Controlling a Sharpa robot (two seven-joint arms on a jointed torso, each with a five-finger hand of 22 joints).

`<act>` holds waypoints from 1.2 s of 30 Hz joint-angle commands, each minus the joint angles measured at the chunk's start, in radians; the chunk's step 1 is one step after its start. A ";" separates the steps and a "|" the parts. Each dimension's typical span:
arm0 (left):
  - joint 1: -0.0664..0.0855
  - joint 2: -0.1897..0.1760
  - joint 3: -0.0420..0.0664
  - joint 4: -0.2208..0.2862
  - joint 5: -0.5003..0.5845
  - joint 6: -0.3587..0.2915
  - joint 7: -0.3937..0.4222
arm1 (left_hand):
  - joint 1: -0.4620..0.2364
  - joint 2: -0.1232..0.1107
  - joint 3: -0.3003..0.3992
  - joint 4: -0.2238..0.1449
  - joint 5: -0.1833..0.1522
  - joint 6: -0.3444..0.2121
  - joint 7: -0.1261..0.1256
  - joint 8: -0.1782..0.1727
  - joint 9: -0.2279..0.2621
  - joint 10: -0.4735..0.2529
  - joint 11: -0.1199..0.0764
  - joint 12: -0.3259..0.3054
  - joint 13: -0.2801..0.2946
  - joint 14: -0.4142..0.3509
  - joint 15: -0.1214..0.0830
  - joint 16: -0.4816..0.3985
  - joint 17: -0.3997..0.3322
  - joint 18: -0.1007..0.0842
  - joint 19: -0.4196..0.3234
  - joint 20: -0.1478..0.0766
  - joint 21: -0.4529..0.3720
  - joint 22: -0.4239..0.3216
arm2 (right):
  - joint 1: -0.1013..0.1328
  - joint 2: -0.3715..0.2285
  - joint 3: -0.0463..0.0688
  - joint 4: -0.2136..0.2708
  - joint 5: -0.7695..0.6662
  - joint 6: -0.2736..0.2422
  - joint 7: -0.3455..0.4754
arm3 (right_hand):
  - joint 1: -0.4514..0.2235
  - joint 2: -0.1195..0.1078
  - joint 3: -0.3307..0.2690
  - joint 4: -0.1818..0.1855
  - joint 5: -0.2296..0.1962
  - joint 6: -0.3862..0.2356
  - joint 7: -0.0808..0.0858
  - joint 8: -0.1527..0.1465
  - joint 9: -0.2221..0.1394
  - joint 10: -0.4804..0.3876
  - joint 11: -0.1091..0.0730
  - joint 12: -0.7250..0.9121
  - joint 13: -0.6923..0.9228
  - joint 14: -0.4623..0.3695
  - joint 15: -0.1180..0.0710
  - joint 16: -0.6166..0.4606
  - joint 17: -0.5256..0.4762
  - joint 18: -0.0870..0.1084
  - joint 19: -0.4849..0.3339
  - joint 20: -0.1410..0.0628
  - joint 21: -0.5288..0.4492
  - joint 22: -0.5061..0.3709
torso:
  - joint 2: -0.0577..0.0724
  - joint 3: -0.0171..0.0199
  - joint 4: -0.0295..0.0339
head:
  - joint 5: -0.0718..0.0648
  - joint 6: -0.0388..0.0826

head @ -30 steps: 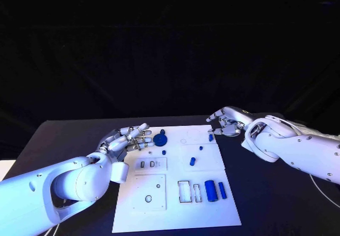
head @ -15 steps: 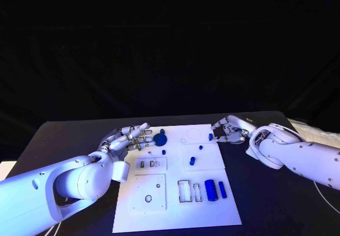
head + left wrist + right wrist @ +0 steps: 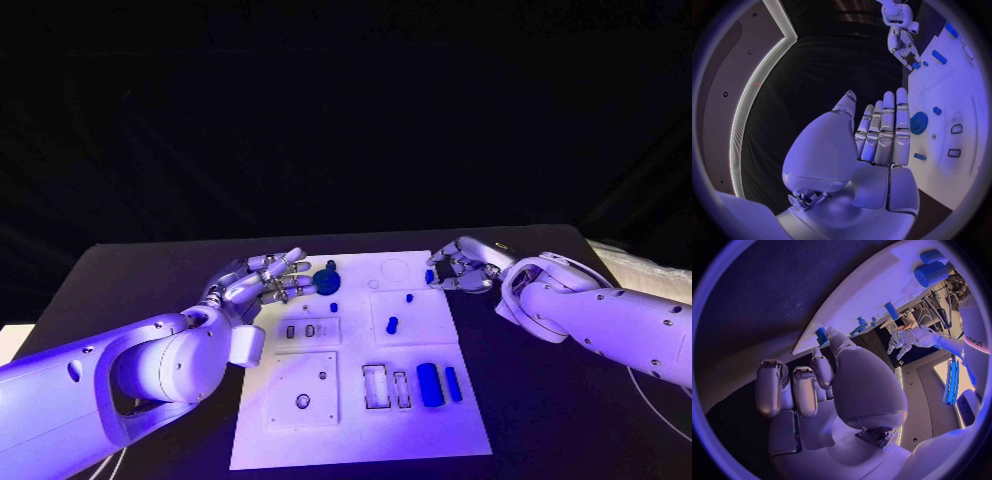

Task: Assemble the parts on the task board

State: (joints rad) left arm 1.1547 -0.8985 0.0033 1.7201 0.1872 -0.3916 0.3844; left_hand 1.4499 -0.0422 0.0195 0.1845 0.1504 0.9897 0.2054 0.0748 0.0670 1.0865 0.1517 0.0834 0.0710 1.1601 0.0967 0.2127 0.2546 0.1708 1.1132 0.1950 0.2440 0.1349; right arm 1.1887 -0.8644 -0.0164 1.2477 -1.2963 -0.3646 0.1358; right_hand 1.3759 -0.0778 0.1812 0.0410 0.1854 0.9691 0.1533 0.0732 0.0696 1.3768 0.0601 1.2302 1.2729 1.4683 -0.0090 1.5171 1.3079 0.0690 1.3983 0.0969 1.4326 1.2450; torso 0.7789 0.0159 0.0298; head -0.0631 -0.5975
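The white task board (image 3: 361, 405) lies in the middle of the black table. My left hand (image 3: 264, 282) hovers over the board's far left edge with straight, spread fingers (image 3: 887, 127) and holds nothing. A round blue part (image 3: 327, 283) lies just beyond its fingertips, also seen as the round blue part (image 3: 919, 122). My right hand (image 3: 464, 267) is low at the board's far right edge with fingers curled in. Its fingertips (image 3: 831, 340) are right beside a small blue part (image 3: 430, 277), the same small blue part (image 3: 821, 335). Whether they pinch it is unclear.
Other blue parts lie on the board: a short peg (image 3: 392, 325), a tiny piece (image 3: 408, 298), a thick cylinder (image 3: 428, 380) and a thinner bar (image 3: 453, 385) near the front right. Slotted plates (image 3: 306, 390) take up the board's left half.
My right hand has sunk and drawn in toward the small blue part at the board's far right edge. The part itself has stayed put. My left hand has barely moved.
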 commanded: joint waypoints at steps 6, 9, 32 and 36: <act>0.001 0.003 0.001 0.001 -0.003 0.020 0.004 | 0.007 0.000 0.001 -0.004 -0.001 -0.005 0.002 -0.004 -0.001 -0.007 0.001 -0.004 -0.001 -0.006 0.000 -0.005 0.001 0.007 0.001 0.002 -0.005 -0.002 | -0.004 0.023 0.000 -0.022 0.017 0.042 -0.005 | 0.007 0.026 0.025 -0.004 -0.029 0.032 -0.003 0.007 0.003 0.014 0.000 0.018 0.012 0.080 -0.004 0.005 0.155 -0.002 0.003 -0.001 0.001 0.004 | -0.001 -0.0007 -0.0005 | 0.001 0.002; 0.001 0.003 0.001 0.000 -0.003 0.020 0.004 | 0.007 0.000 0.001 -0.004 -0.001 -0.005 0.002 -0.004 -0.001 -0.007 0.001 -0.004 -0.001 -0.006 0.000 -0.005 0.001 0.007 0.001 0.002 -0.005 -0.002 | -0.004 0.028 0.000 -0.025 0.019 0.049 -0.006 | 0.008 0.030 0.031 -0.007 -0.031 0.044 -0.006 0.011 0.004 0.017 -0.002 0.022 0.016 0.080 -0.005 0.005 0.156 -0.002 0.003 -0.002 0.002 0.006 | -0.001 -0.0003 -0.0013 | 0.004 0.000; 0.001 0.003 0.001 -0.001 -0.003 0.019 0.003 | 0.008 0.001 0.002 -0.007 -0.001 -0.005 0.002 -0.005 -0.001 -0.008 0.001 -0.005 -0.002 -0.007 0.000 -0.006 0.003 0.007 0.001 0.002 -0.006 -0.002 | -0.005 0.037 0.000 -0.034 0.015 0.003 -0.031 | 0.019 0.065 0.094 -0.046 -0.101 0.175 -0.058 0.070 0.026 0.024 -0.046 0.023 0.024 0.082 -0.043 0.007 0.163 -0.004 0.009 -0.037 0.007 0.018 | -0.002 -0.0008 0.0001 | 0.006 -0.005; 0.001 0.003 0.001 -0.002 -0.003 0.019 0.004 | 0.008 0.001 0.002 -0.007 -0.001 -0.005 0.002 -0.005 -0.001 -0.008 0.001 -0.005 -0.002 -0.007 0.000 -0.006 0.003 0.007 0.001 0.002 -0.006 -0.002 | -0.005 0.032 0.003 -0.009 0.038 -0.018 -0.043 | 0.019 0.068 0.099 -0.048 -0.104 0.176 -0.058 0.071 0.026 0.025 -0.046 0.023 0.024 0.082 -0.043 0.007 0.163 -0.005 0.010 -0.038 0.007 0.019 | -0.003 -0.0010 -0.0011 | 0.007 -0.004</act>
State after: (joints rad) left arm 1.1547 -0.8976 0.0033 1.7175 0.1872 -0.3912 0.3835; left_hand 1.4499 -0.0422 0.0222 0.1819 0.1504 0.9897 0.2054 0.0748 0.0670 1.0865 0.1517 0.0834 0.0711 1.1601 0.0967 0.2127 0.2563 0.1708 1.1132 0.1950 0.2440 0.1349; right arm 1.1845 -0.8313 -0.0146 1.2283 -1.2708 -0.3603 0.1133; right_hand 1.3834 -0.0379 0.2738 -0.0070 0.0864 1.1235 0.1119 0.1401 0.0846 1.3987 0.0240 1.2506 1.2984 1.4684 -0.0452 1.5210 1.3075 0.0689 1.4107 0.0661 1.4365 1.2628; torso 0.7767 0.0152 0.0292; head -0.0566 -0.6021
